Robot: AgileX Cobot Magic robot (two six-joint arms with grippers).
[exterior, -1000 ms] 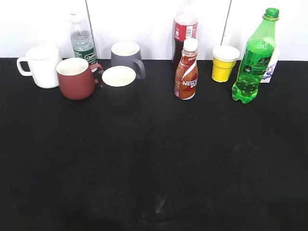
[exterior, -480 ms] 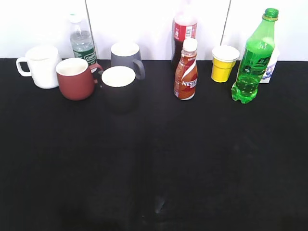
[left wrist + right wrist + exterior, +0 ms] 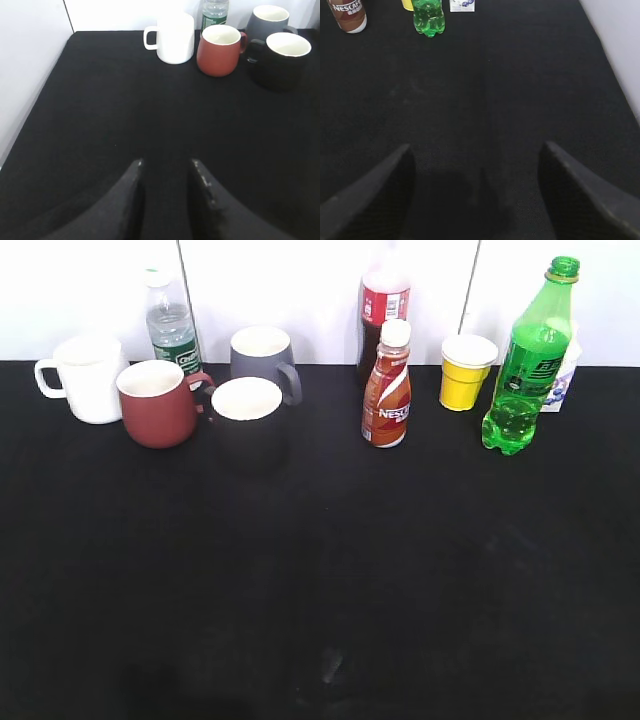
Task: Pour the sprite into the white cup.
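Observation:
The sprite (image 3: 528, 360) is a tall green bottle with a green cap, upright at the back right of the black table; its lower half shows in the right wrist view (image 3: 428, 17). The white cup (image 3: 87, 377) is a plain mug with a loop handle at the back left, also in the left wrist view (image 3: 174, 38). My left gripper (image 3: 166, 162) is partly shut and empty, well above the table well short of the cups. My right gripper (image 3: 476, 148) is wide open and empty, far short of the sprite. Neither gripper shows in the exterior view.
A red mug (image 3: 157, 402), a black mug (image 3: 248, 422) and a grey mug (image 3: 263, 356) stand near the white cup, with a clear water bottle (image 3: 171, 325) behind. A Nescafe bottle (image 3: 388, 390), a cola bottle (image 3: 384, 300), a yellow paper cup (image 3: 467, 371) and a small carton (image 3: 561, 380) stand near the sprite.
The exterior picture shifts by a few pixels between frames; the objects keep their places on the table.

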